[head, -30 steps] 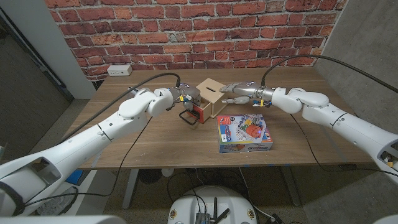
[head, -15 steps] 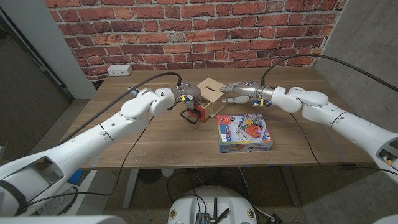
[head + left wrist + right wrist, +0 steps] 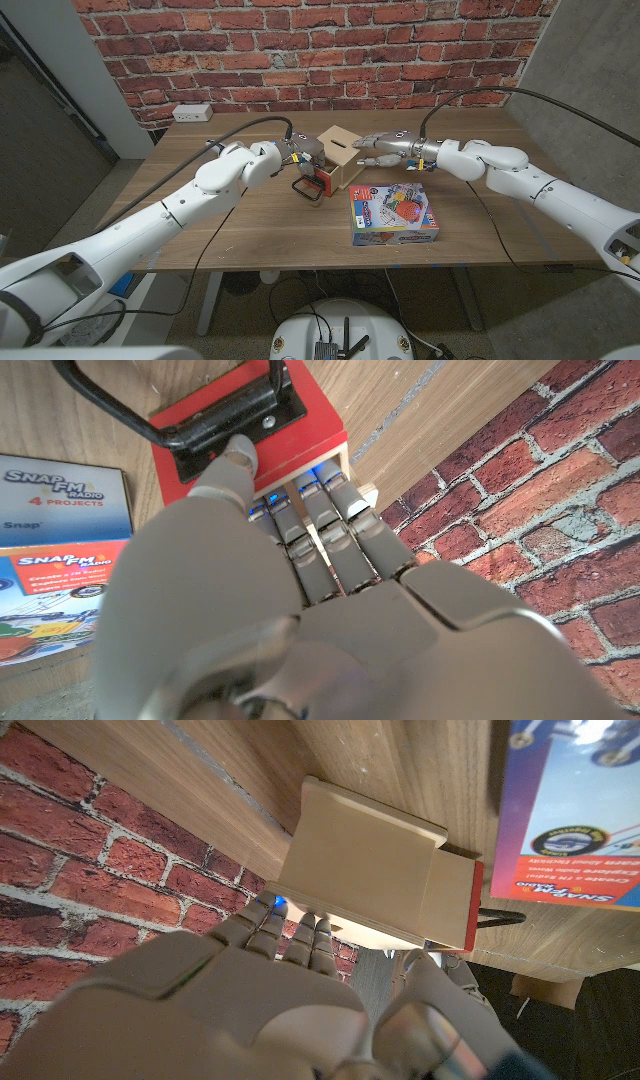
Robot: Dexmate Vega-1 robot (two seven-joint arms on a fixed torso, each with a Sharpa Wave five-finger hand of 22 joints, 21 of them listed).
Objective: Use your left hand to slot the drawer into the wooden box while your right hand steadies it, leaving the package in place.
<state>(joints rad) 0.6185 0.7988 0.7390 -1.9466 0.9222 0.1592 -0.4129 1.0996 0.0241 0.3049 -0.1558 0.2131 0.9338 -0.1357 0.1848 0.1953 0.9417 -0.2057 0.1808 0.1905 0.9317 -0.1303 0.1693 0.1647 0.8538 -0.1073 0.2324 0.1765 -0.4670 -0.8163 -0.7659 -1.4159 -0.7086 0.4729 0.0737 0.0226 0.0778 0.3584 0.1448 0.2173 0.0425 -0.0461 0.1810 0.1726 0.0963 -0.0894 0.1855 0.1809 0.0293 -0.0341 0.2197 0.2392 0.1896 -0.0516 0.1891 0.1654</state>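
Note:
A small wooden box [image 3: 345, 152] stands mid-table. Its drawer, with a red front [image 3: 321, 183] and a black wire handle [image 3: 303, 190], sticks partway out toward my left. My left hand [image 3: 298, 157] grips the drawer: in the left wrist view the fingers [image 3: 320, 510] lie over the edge of the red front [image 3: 285, 430] and the thumb presses by the handle plate [image 3: 235, 415]. My right hand [image 3: 385, 147] has its fingers [image 3: 290, 930] against the right side of the box [image 3: 365, 875]. The colourful package [image 3: 393, 213] lies flat in front of the box, touched by neither hand.
A white power outlet [image 3: 191, 112] sits at the table's back left near the brick wall. Cables run along both arms. Bare wood lies to the left of and in front of the drawer, and the table's front edge [image 3: 330, 268] is close in front of the package.
My left hand and the drawer have edged slightly toward the box. The right hand, box and package stay where they were.

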